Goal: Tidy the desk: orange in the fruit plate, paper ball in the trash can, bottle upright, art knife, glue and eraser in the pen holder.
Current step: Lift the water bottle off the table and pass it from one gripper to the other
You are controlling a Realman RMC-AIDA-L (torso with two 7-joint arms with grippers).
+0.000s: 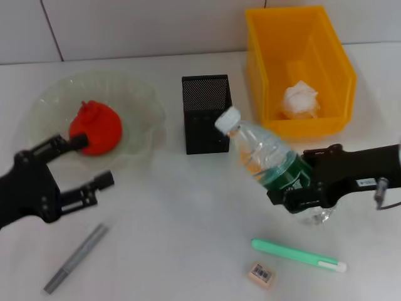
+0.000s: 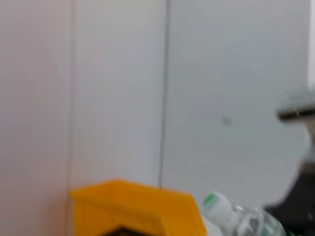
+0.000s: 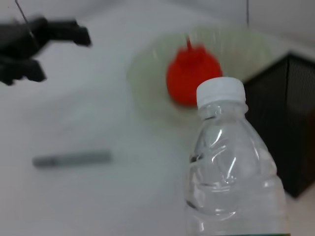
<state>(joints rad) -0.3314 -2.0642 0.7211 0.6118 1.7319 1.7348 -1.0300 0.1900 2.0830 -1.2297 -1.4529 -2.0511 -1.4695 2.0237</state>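
since bottle (image 1: pixel 266 153) leans, right gripper (image 1: pixel 299 191) clamps label band to right it; left gripper (image 1: pixel 78 166) spread, idle beside fruit plate (image 1: pixel 141 94).

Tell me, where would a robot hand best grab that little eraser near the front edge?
Probably from straight above, fingers pinching its two long sides. The eraser lies flat and low on the table, so there is no height to grip from the side. The green pen-like stick beside it lies apart, leaving room.

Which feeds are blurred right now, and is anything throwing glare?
Head view: sharp, soft shadows, no strong glare. Left wrist view: smeared; trash can and bottle fuzzy. Right wrist view: bottle sharpest, orange and left gripper blurred.
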